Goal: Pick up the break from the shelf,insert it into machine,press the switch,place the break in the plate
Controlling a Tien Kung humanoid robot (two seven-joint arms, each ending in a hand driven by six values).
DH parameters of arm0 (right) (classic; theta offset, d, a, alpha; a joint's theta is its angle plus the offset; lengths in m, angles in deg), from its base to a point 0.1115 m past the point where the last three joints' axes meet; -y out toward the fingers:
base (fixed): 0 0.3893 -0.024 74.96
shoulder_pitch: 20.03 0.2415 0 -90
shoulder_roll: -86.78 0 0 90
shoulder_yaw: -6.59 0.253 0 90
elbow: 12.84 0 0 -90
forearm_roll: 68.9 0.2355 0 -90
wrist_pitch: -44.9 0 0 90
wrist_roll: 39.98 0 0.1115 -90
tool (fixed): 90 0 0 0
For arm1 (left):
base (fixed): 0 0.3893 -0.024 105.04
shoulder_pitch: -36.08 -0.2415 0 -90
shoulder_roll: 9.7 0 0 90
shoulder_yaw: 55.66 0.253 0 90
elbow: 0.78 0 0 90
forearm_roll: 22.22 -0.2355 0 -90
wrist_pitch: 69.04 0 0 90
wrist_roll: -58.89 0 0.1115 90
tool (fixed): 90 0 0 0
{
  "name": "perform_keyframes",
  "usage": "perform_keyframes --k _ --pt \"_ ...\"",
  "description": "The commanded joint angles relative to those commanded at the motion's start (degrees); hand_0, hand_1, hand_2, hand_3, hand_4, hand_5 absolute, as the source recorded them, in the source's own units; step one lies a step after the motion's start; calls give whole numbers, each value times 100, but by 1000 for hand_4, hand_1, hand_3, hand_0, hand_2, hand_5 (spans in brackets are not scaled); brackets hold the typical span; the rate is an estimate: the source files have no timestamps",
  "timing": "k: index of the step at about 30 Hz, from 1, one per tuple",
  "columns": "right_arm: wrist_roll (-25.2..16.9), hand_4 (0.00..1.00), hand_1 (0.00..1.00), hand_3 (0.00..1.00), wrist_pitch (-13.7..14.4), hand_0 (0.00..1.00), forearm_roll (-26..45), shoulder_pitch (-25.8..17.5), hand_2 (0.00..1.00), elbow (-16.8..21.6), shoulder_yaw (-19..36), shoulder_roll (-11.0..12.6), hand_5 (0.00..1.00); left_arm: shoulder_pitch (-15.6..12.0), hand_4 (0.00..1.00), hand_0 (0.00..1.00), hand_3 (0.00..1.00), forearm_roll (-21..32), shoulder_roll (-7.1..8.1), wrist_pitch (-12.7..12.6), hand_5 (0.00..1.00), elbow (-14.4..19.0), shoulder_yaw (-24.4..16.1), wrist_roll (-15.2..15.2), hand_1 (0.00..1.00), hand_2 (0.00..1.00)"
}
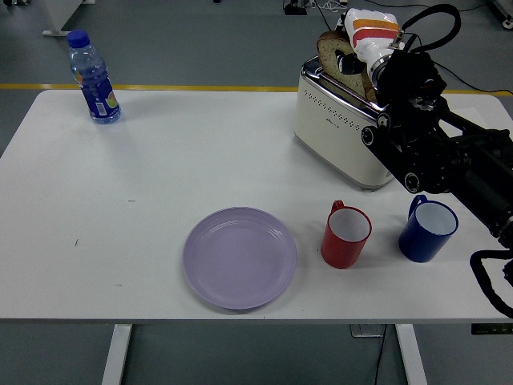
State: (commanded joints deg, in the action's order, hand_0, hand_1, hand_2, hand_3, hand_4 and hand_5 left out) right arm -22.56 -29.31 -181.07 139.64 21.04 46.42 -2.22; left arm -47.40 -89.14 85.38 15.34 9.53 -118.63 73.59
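I see my right hand (pixel 362 50) pinching a brown bread slice (pixel 330 53) partly out of the slot of the white toaster (pixel 337 120), the slice still partly inside and tilted. The lilac plate (pixel 240 257) sits bare near the table's (pixel 160 176) front edge, a red mug (pixel 345 235) just beside it, a blue mug (pixel 428 229) further right. A water bottle (pixel 94 78) stands far left.

Below the right hand (pixel 370 50) we see a glossy cream toaster (pixel 341 120) with chrome trim. Nearer us sit a smooth matt lilac plate (pixel 240 257) and two glazed mugs, red (pixel 345 235) and blue (pixel 428 229).
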Motion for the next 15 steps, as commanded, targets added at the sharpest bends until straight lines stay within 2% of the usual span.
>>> perform_keyframes --k 5,11,15 --pt "67 439 242 453 51 201 -21 -38 339 331 135 216 2 -2 284 689 569 9 -1 -4 817 0 -1 -2 697 679" --pt "133 420 235 442 151 203 78 -129 336 1002 354 649 2 -13 283 689 569 13 1 -5 816 0 -11 -3 697 679" --pt "169 410 233 440 181 204 134 -179 334 1318 471 831 2 -23 282 688 569 -12 -1 -4 817 0 -34 0 697 679"
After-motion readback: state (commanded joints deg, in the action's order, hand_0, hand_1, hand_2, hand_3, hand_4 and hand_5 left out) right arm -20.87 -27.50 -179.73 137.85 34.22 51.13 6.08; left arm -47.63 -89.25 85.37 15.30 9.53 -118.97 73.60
